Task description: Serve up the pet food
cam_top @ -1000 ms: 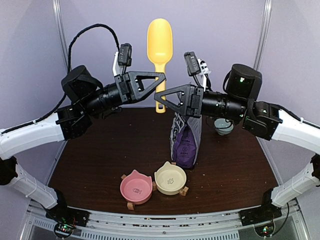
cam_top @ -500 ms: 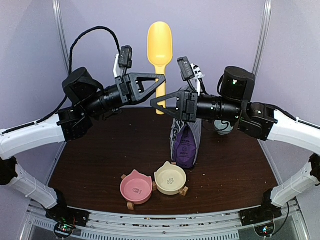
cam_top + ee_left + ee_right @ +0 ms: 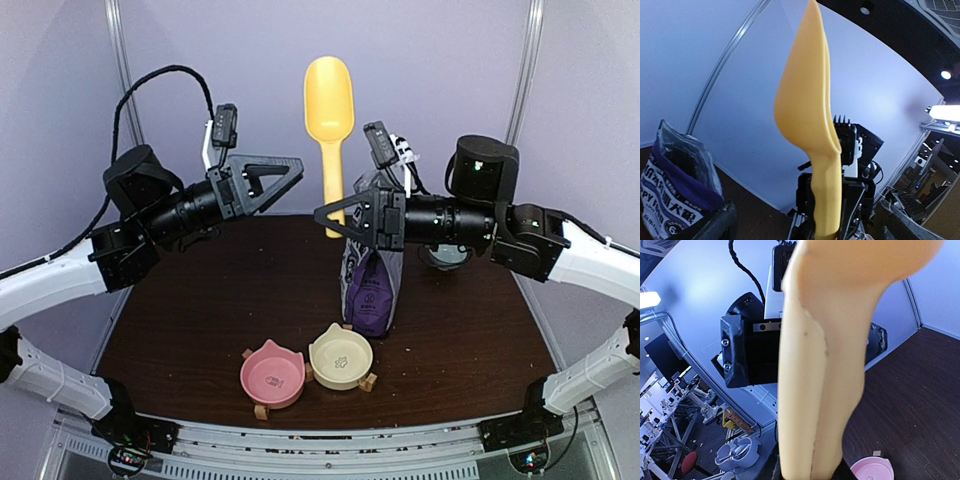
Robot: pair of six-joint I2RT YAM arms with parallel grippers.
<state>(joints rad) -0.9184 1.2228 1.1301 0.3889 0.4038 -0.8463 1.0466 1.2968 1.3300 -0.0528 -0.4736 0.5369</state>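
The scoop [image 3: 329,100] is showing plain yellow. The bag [image 3: 371,292] is showing purple and white, with printed lettering. The pink bowl [image 3: 272,376] and cream bowl [image 3: 340,357] are each bearing a faint printed mark. The counter [image 3: 200,300] is showing dark brown woodgrain. The left tool [image 3: 298,163] and right tool [image 3: 321,212] are showing black.

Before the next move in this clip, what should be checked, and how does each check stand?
1. Yellow plastic scoop gripped by right end effector: ok.
2. Left end effector open, clear of the scoop: ok.
3. Purple pet food bag upright, top open: ok.
4. Pink cat-shaped bowl and cream cat-shaped bowl unobstructed: ok.
5. Kibble in the bag: cannot tell.
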